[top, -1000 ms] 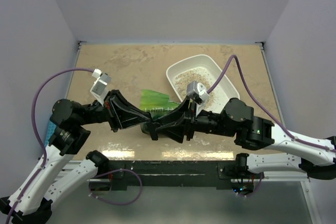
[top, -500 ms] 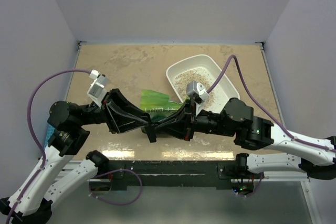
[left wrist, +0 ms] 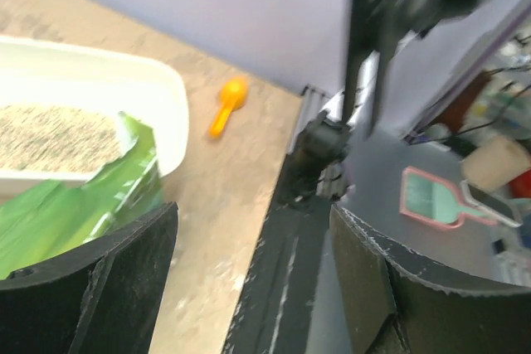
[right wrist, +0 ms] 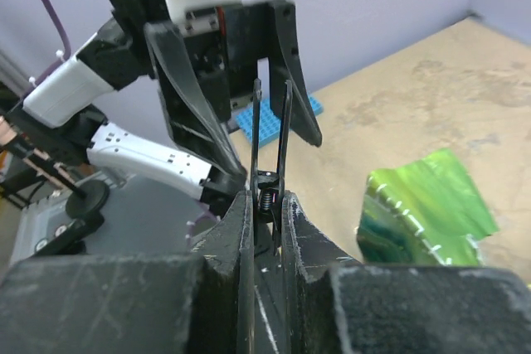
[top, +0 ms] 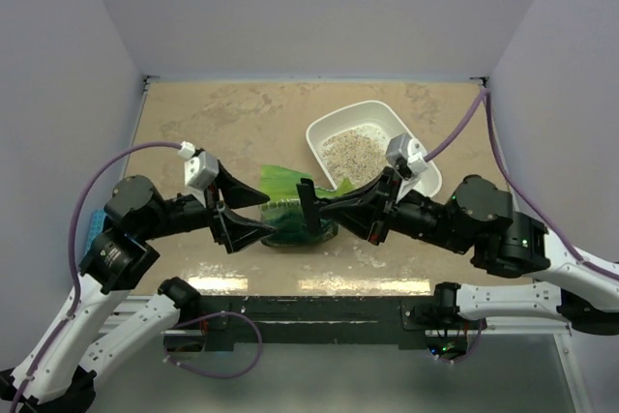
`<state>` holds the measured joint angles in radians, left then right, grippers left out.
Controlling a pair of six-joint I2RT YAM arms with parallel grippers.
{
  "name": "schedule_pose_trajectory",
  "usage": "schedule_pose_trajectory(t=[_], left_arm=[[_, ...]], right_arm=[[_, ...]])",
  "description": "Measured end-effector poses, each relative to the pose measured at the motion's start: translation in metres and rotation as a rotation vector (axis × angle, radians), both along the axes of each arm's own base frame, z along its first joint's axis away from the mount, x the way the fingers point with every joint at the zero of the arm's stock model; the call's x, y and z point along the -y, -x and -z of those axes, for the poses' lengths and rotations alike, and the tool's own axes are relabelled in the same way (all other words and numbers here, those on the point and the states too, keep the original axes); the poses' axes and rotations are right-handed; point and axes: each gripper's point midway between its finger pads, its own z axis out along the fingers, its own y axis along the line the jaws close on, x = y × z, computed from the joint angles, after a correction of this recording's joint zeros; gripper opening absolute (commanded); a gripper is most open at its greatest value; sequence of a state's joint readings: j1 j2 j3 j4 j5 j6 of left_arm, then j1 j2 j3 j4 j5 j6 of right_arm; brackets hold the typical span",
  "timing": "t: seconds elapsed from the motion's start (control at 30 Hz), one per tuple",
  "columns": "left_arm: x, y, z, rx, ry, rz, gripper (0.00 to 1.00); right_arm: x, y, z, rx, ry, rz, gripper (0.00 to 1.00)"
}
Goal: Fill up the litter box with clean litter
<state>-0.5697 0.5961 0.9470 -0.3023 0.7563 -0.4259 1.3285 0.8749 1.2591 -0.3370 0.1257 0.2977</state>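
Observation:
The white litter box (top: 418, 157) sits at the back right of the table, with clean litter (top: 350, 150) heaped inside; the left wrist view shows the litter box (left wrist: 170, 101) and litter (left wrist: 50, 128) too. A crinkled green bag (top: 285, 208) lies in front of it, between the two arms. My right gripper (top: 325, 208) is shut on a black spring clip (right wrist: 270, 134), which it holds upright over the bag. My left gripper (top: 267, 213) stands open just left of the bag (left wrist: 75, 205), with nothing between its fingers (left wrist: 99, 275).
An orange scoop (left wrist: 227, 107) lies on the tabletop to the front right of the litter box. A blue pad (top: 92, 235) sits at the table's left edge. The near table edge (left wrist: 290, 230) shows in the left wrist view, and a teal dustpan (left wrist: 433, 198) lies off the table.
The left gripper opened and let go of the clip. The right gripper closed on the clip and carried it up and to the right.

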Motion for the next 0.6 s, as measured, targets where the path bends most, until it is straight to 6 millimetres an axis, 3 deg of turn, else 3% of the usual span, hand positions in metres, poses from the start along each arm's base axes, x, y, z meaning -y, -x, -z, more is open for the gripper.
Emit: schedule_pose_trajectory(t=[0.23,0.43,0.6], left_arm=[[-0.001,-0.045,0.058,0.017,-0.208,-0.129,0.78],[0.005,-0.071,0.11,0.01,-0.34,-0.135,0.76],[0.005,-0.079,0.13,0.071,-0.379,-0.127,0.79]], right_arm=[[0.024,-0.014,-0.02,0.081,0.06,0.092,0.0],[0.017,-0.025,0.012,0.136,0.221,0.111,0.0],[0.015,-0.026,0.041,0.157,0.309,0.096,0.0]])
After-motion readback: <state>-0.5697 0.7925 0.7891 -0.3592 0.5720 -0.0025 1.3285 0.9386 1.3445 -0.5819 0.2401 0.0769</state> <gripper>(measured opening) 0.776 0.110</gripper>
